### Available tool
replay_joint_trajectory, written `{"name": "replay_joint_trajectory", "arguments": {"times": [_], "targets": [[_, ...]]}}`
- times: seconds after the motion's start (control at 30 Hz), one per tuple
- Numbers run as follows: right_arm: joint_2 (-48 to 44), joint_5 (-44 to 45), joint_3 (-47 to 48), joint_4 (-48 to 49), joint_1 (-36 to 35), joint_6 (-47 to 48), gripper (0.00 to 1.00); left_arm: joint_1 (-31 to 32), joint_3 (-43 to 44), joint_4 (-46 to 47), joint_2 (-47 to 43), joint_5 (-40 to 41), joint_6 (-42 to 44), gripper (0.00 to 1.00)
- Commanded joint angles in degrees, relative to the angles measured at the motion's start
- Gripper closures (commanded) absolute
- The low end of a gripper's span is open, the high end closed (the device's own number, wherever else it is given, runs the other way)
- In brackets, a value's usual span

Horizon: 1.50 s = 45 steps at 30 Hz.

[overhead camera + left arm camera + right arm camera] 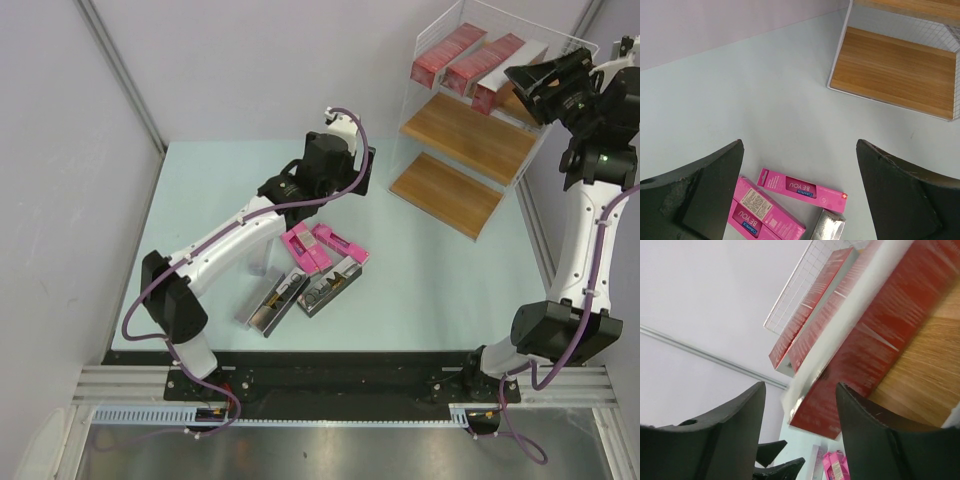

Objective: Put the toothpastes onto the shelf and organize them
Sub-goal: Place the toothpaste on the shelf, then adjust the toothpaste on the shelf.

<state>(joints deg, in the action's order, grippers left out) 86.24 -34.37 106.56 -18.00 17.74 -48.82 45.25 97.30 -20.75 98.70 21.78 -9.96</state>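
Three red toothpastes (480, 62) sitting on the shelf (465, 135)
left claw (800, 150) and right claw (801, 387) hanging open, empty; at least two pink cartons (340, 243), two silver cartons (325, 290) lying on tabletop (430, 290)

We see a pale worktop (440, 290) bearing a wire shelf (468, 135) at far right, with pink cartons (320, 245) and silver cartons (300, 292) clustered centrally. Three red cartons (470, 60) lie side by side on the shelf's highest level.

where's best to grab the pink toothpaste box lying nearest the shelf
Probably across the narrow width of the pink box at mid-length, coming straight down. It lies flat with both long sides free there, while a silver box crowds one end and a second pink box the other.
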Motion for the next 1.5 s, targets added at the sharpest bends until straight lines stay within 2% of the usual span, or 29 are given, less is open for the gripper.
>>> {"name": "replay_joint_trajectory", "arguments": {"times": [0.0, 0.3, 0.37, 0.7, 1.07, 1.3, 1.47], "targets": [[1.65, 0.88, 2.77, -2.91, -0.16, 1.53, 0.35, 0.36, 2.46, 1.07, -0.78, -1.30, 1.08, 0.00], [2.01, 4.39, 5.23, -6.60, -0.24, 4.25, 0.34, 0.45, 3.51, 2.82, -1.49, -5.87, 0.64, 0.00], [1.74, 6.76, 7.51, -8.80, -1.73, 7.40, 0.33, 0.54, 3.95, 2.82, -1.49, -5.96, 0.64, 0.00], [2.27, 27.75, 16.91, -18.90, -13.95, 17.43, 0.27, 0.54, 4.22, 1.94, -1.31, -6.05, 1.25, 0.00], [5.16, 48.51, 21.40, -22.60, -23.44, 24.47, 0.21, 0.54, 3.87, 1.42, -1.75, -5.35, 1.78, 0.00], [8.06, 55.63, 23.86, -23.92, -23.37, 26.41, 0.14, 0.54, 3.69, 0.98, -1.93, -4.82, 1.96, 0.00], [10.44, 54.85, 25.45, -23.93, -20.47, 25.97, 0.12, 0.54, 2.81, 1.33, -2.19, -4.47, 2.05, 0.00]]}}
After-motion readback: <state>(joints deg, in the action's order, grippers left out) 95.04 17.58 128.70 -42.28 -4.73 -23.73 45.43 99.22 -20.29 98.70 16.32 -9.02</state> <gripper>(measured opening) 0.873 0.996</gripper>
